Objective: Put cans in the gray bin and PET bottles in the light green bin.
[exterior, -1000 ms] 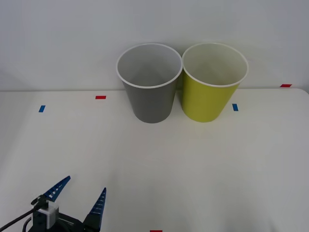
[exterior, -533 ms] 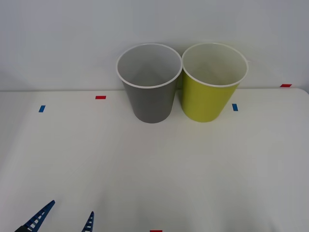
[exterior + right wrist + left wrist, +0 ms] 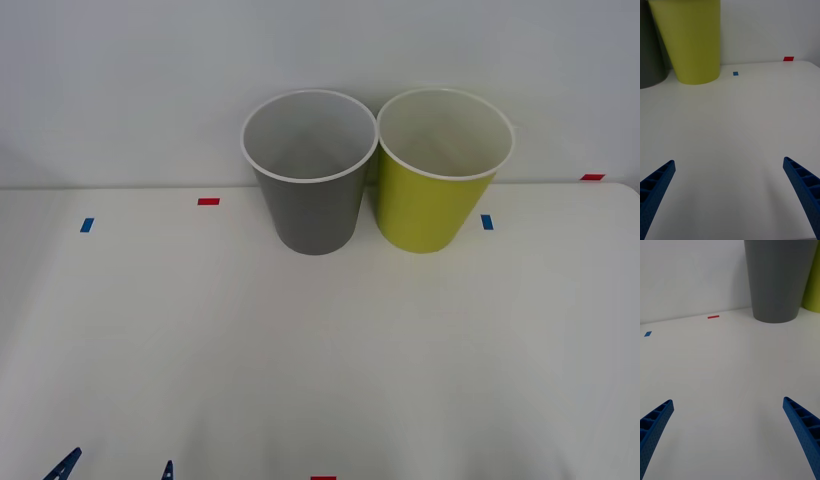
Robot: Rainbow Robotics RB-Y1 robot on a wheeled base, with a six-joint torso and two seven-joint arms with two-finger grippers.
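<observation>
Gray bin (image 3: 309, 170) and light green bin (image 3: 441, 168) side by side, rims touching, at 12 o'clock on counter (image 3: 400, 340), mouths up for drops. Left tool (image 3: 112, 468) at 7 o'clock and right tool (image 3: 729, 195) both spread wide, empty-handed.

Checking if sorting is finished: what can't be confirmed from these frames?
- Gray bin bottom: front view, hidden by its near wall, so contents unknown.
- Light green bin bottom: same.
- Both bins' rims: cut off by the edge in the wrist views.
- Left gripper: front view, edge cuts all but the fingertips.
</observation>
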